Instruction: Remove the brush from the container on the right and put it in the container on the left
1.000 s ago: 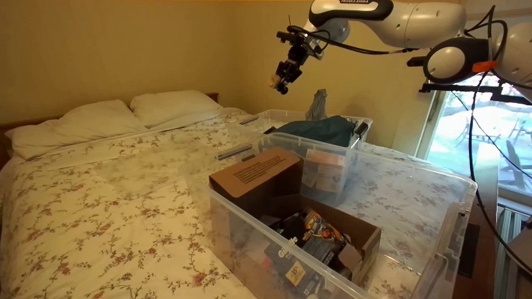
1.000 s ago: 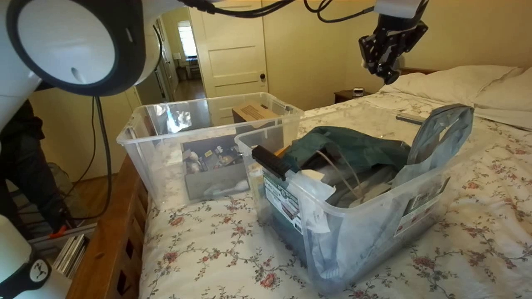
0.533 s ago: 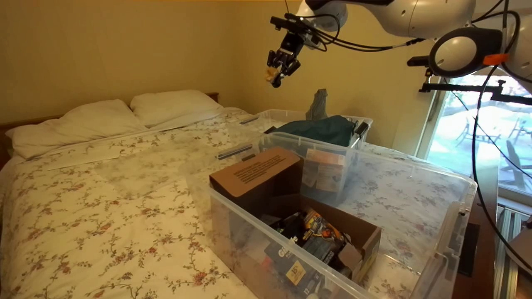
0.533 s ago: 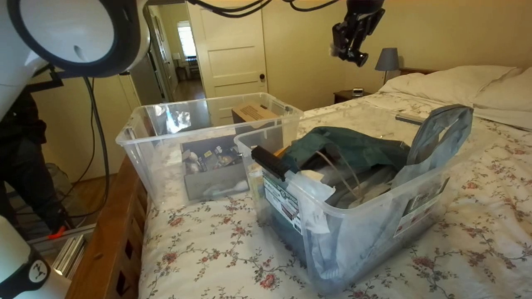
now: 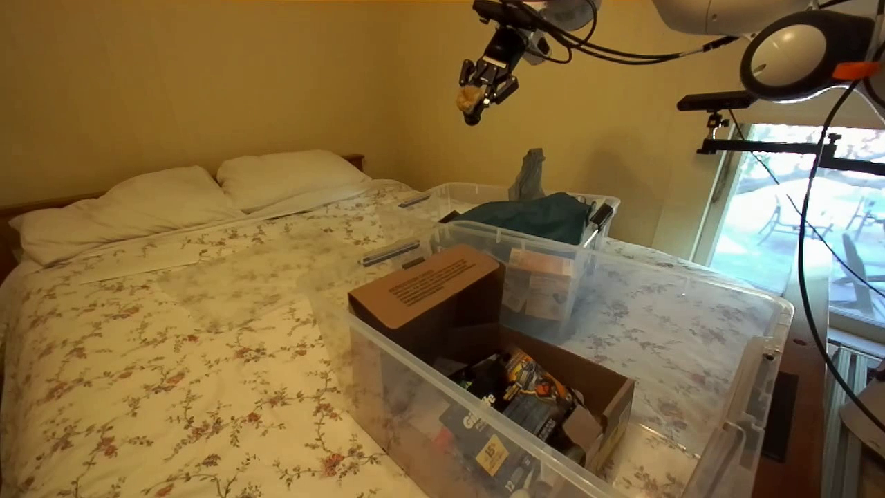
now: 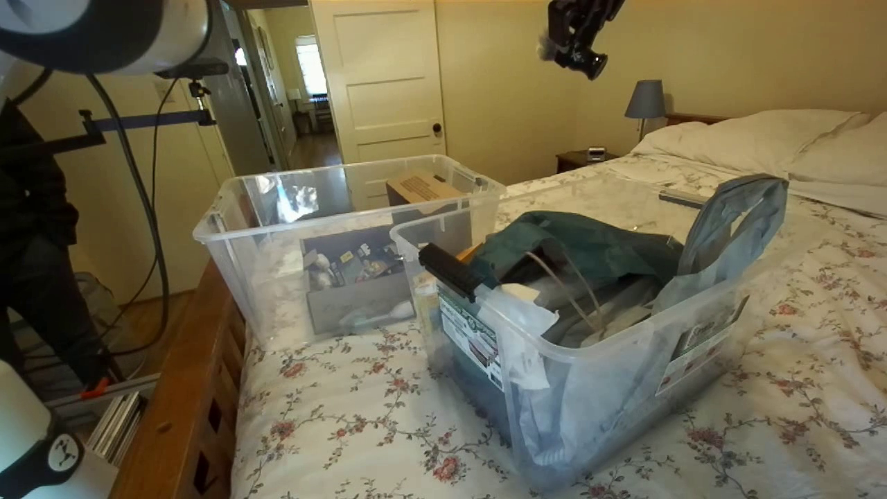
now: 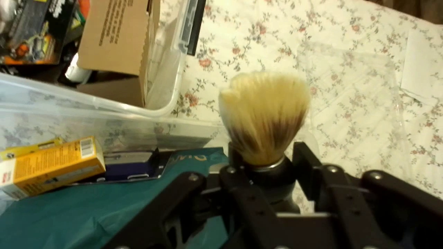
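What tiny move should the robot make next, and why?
Probably carry the brush across until it's above the bin with the cardboard box, without letting go: the gripper has it in mid-air, while the wrist view shows that bin off to one side.

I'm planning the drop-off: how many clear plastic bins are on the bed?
2: one bin holds a cardboard box; another bin, beside it, holds a grey bag.

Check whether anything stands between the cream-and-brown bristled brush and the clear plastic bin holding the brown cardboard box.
Level with the brush, nothing visible; below, the bin rim and raised brown cardboard flap stand on the side toward it.
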